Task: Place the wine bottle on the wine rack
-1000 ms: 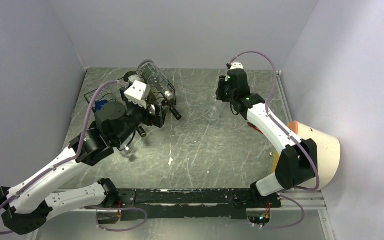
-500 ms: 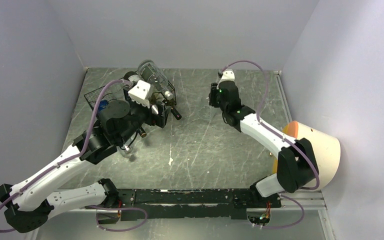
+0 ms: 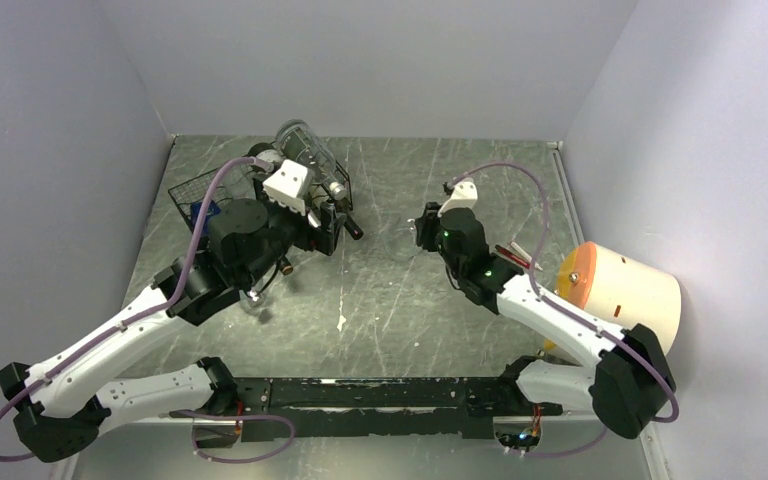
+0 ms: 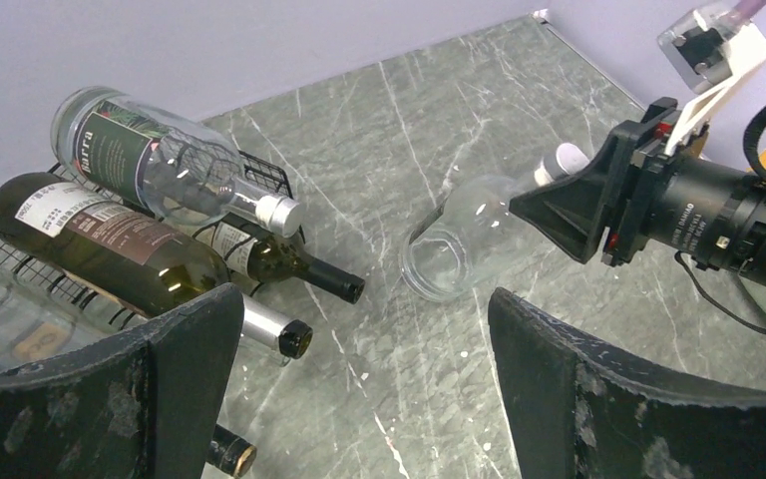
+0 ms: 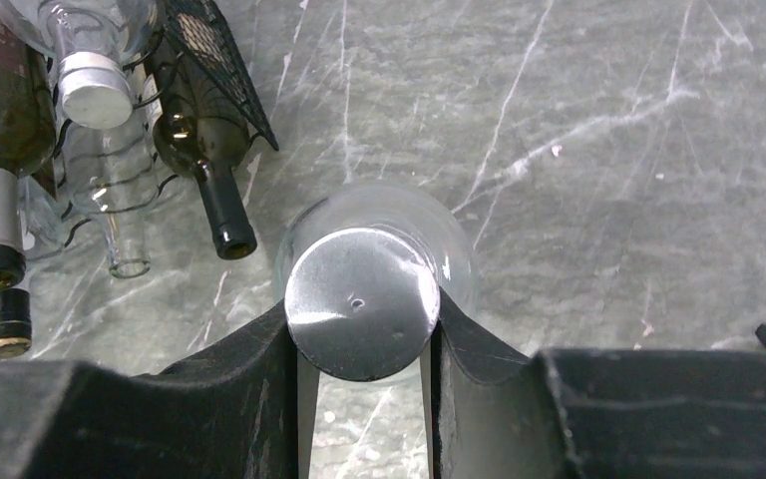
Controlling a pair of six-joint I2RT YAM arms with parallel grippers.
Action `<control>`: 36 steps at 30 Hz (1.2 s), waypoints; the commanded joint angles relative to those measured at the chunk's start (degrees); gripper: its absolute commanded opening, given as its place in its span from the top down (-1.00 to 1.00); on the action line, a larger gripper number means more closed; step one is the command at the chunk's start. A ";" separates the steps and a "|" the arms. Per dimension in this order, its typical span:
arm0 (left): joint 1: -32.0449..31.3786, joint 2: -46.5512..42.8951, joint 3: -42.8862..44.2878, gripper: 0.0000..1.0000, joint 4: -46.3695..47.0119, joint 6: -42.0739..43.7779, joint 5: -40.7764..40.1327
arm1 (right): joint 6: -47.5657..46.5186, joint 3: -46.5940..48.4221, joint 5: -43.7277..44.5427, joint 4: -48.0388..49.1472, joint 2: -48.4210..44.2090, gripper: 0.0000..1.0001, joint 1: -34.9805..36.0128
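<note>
Step in hand: carrying the bottle to the rack. The right gripper (image 5: 359, 309) is pinched on the capped neck of a clear wine bottle (image 4: 459, 235), a finger at each side of the silver cap (image 5: 359, 284). The bottle is nearly upright, base down toward the table and well short of the wine rack. Whether the base touches the table (image 3: 440, 170) cannot be told. The rack stands at the far left and already carries several stored bottles (image 4: 120, 254), necks pointing outward. The left gripper (image 4: 364, 299) is spread wide, holds nothing, and hangs just beside the rack. Judgement: the next move calls for bringing the base up level with a free cradle, sliding it in base first, clear of the protruding necks, and releasing only once it is seated.
</note>
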 commanded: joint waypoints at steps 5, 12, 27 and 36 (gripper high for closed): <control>-0.09 -0.07 0.17 -0.92 2.26 -2.11 1.71 | 10.43 -8.52 -1.84 -14.85 -3.39 1.00 3.37; -0.12 0.52 0.43 -0.92 2.18 -2.25 1.71 | 13.49 -9.78 -2.69 -18.67 -3.57 1.00 6.89; -0.09 0.14 0.09 -0.92 1.84 -1.59 1.24 | 6.85 -0.71 -7.15 -26.06 6.05 1.00 7.05; -0.13 -0.33 0.13 -0.92 1.40 -1.03 0.44 | 3.41 7.40 -4.01 -30.45 10.37 0.31 6.92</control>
